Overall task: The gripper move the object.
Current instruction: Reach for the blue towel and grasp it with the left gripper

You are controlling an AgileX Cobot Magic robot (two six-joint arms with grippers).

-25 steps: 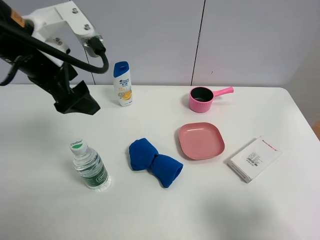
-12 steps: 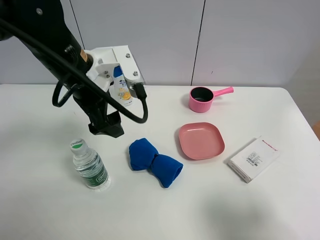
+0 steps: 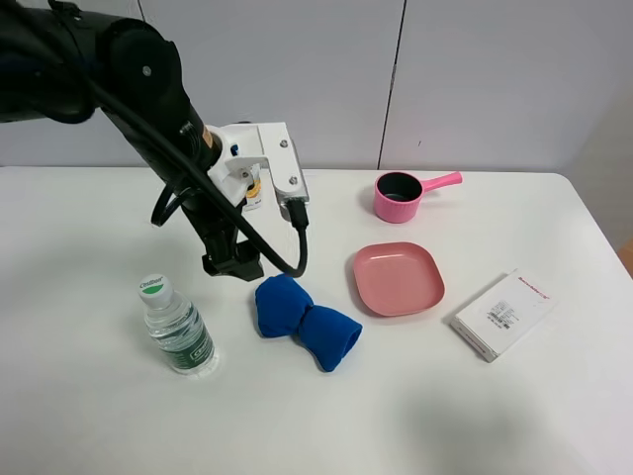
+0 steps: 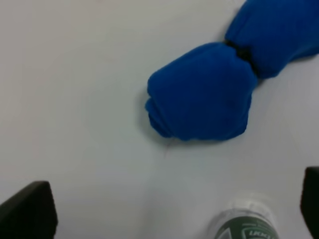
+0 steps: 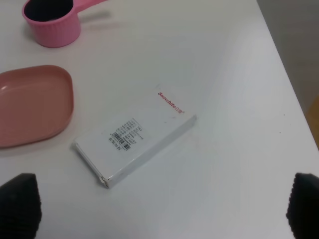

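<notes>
The blue cloth bundle (image 3: 307, 322) lies on the white table (image 3: 89, 416), pinched in the middle into two lobes. The left wrist view shows one lobe (image 4: 199, 97) close up. My left gripper (image 3: 233, 264), black with a white mounting block, hangs just above and left of the bundle's upper-left lobe and does not touch it. In the left wrist view the left gripper (image 4: 169, 214) is open wide and empty, its fingertips at the frame's corners. My right gripper (image 5: 159, 204) is open and empty above the table's right side. It is out of the exterior view.
A water bottle (image 3: 176, 327) stands left of the bundle, close to my left gripper. A pink plate (image 3: 399, 278) lies right of the bundle, a pink handled cup (image 3: 401, 195) behind it. A white box (image 3: 502, 314) lies at the right. My arm mostly hides the shampoo bottle.
My left arm has swung from the far left toward the middle and come down, ending next to the bundle's upper-left lobe. The bundle and the other objects have not moved.
</notes>
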